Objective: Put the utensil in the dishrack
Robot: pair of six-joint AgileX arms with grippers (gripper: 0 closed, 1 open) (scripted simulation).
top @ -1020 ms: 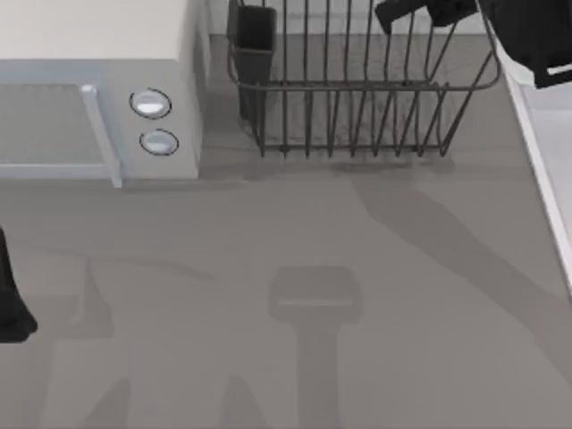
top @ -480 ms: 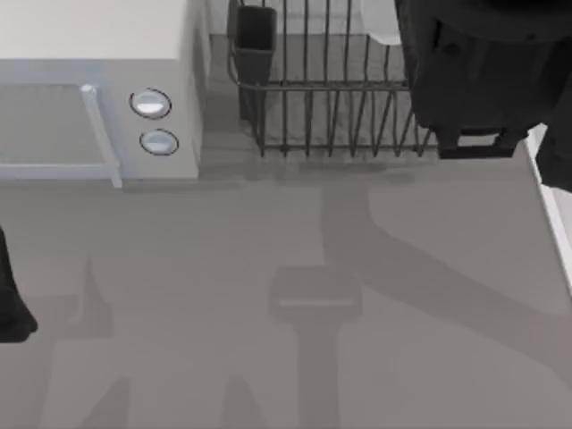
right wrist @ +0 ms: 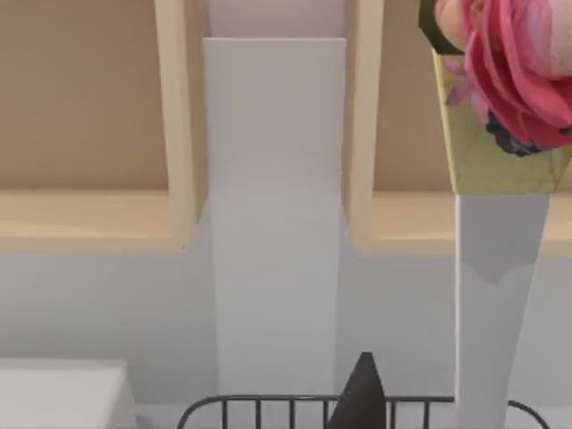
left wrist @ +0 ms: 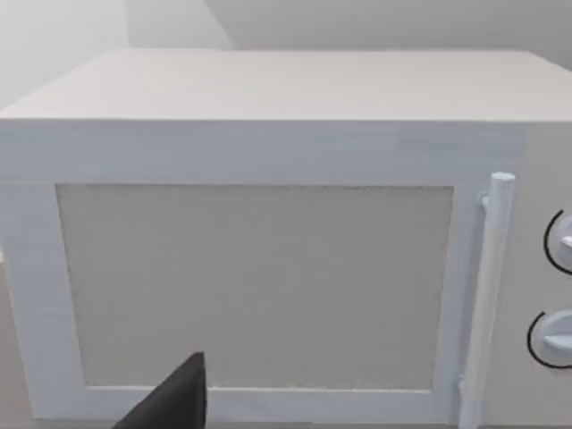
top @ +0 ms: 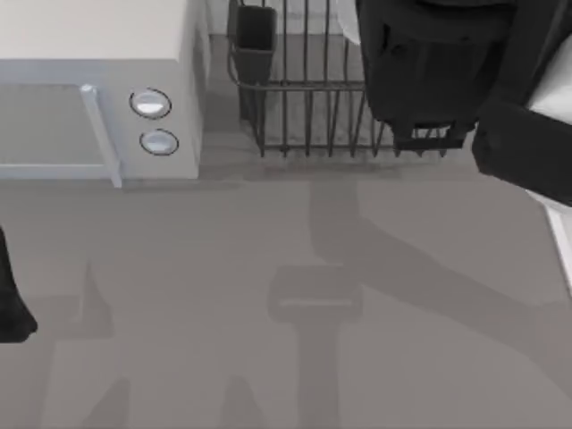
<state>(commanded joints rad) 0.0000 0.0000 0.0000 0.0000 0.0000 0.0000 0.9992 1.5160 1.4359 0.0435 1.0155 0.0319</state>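
In the top view the dishrack [top: 304,98] stands at the upper middle of the frame, just right of the white microwave [top: 98,89]. Its dark rectangular cup [top: 255,36] sits at the rack's left corner; what the cup or the rack holds cannot be told. The right arm [top: 438,63] hangs over the rack's right half, hiding it. The left arm [top: 11,304] rests at the left edge. I cannot tell how either gripper stands.

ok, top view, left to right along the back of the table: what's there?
Left arm parked at the left edge → white microwave → dishrack with its dark corner cup → right arm over the rack's right part.
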